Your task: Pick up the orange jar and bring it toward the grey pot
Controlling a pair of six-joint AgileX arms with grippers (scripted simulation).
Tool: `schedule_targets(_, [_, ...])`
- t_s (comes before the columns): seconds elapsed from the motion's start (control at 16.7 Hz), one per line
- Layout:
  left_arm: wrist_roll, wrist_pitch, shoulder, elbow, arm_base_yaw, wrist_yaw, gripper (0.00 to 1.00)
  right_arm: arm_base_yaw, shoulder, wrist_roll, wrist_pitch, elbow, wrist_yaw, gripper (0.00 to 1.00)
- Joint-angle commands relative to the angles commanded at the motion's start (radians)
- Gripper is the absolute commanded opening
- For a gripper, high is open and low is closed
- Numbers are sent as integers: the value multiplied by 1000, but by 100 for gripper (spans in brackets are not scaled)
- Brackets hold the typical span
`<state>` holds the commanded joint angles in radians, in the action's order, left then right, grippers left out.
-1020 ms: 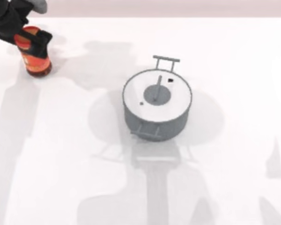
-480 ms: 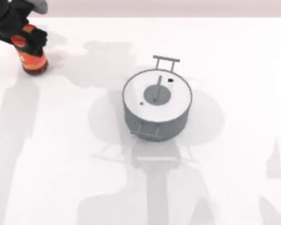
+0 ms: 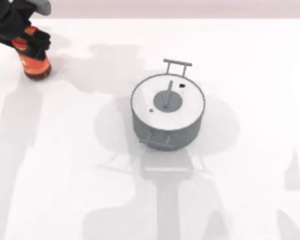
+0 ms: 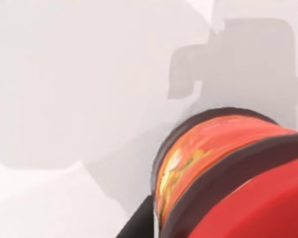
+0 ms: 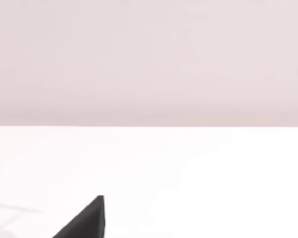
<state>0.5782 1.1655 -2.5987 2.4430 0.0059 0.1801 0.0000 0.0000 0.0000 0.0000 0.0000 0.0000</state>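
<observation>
White tabletop (image 3: pixel 250 60). Grey pot (image 3: pixel 167 111) at centre, lid on. Orange jar (image 3: pixel 34 60) upright at far left, well apart from pot. Left end effector (image 3: pixel 29 39) clamped around jar's lid end. Right end effector: state indeterminable.

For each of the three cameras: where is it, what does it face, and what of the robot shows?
Top view: overhead, facing the table; grey pot centre, left pincer clamped on the orange jar far left.
Left wrist view: on the left arm, close on the orange jar.
Right wrist view: faces bare table and wall; one dark pincer tip.
Top and left wrist views share the jar.
</observation>
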Motion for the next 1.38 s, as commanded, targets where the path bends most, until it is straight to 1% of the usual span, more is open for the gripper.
schedule_targets(0.54, [1, 0, 15, -15, 6, -1, 0, 0, 0, 0, 0, 0, 0, 100])
schedule_targets(0.72, [0, 2, 117, -115, 12, -2, 0, 0, 0, 0, 0, 0, 0, 100])
schedule_targets(1.14, [7, 17, 481, -462, 31, -4, 0, 0, 0, 0, 0, 0, 0, 100])
schedule_targets(1.38, [8, 20, 528, -508, 35, -5, 0, 0, 0, 0, 0, 0, 0, 100])
